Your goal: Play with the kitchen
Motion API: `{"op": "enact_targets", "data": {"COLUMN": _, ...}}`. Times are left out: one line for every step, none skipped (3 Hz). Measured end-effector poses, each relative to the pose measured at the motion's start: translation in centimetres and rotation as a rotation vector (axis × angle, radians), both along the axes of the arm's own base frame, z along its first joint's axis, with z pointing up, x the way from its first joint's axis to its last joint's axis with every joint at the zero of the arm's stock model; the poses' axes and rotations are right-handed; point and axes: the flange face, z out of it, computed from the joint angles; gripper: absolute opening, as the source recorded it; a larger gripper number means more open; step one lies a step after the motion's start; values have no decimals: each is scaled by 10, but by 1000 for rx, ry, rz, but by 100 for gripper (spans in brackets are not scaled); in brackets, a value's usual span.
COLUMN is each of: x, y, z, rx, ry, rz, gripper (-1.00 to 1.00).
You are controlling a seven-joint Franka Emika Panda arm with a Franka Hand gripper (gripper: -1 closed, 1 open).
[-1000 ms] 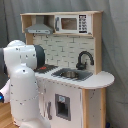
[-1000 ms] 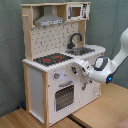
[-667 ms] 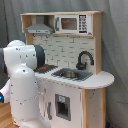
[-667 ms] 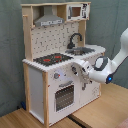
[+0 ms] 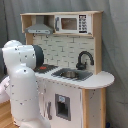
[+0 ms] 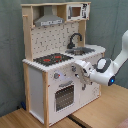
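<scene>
While the kitchen (image 6: 47, 75) stood tall on the wooden floor in both exterior views, taking up most of each picture, the arm (image 6: 111, 67) reached in at its front from the second exterior view's right. In the first exterior view the arm's white bulk (image 5: 22, 82) covered the left part of the cabinet front, so the approach read clearly only from the other camera. There the gripper (image 6: 79, 67) sat just in front of the cabinet face, right of the oven door (image 6: 64, 95) and a little below the counter edge, near the knobs (image 6: 56, 76). The kitchen's front therefore lay toward the second exterior view's left from the tool, and any push or pull would probably run along that line, across the face and not down onto the stovetop (image 6: 52, 59) or sink (image 6: 82, 50). Whether the fingers were parted or closed, or touching the panel, I cannot tell.
</scene>
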Motion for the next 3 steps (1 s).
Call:
{"op": "enact_targets", "data": {"x": -17, "y": 13, "z": 10, "rx": -16, "ry": -23, "rz": -3, "gripper": 100}}
{"op": "enact_targets", "data": {"x": -31, "y": 19, "z": 18, "rx": -35, "ry": -19, "rz": -26, "gripper": 100}}
{"op": "enact_targets", "data": {"x": -53, "y": 30, "z": 30, "rx": -41, "ry": -19, "rz": -31, "gripper": 100}}
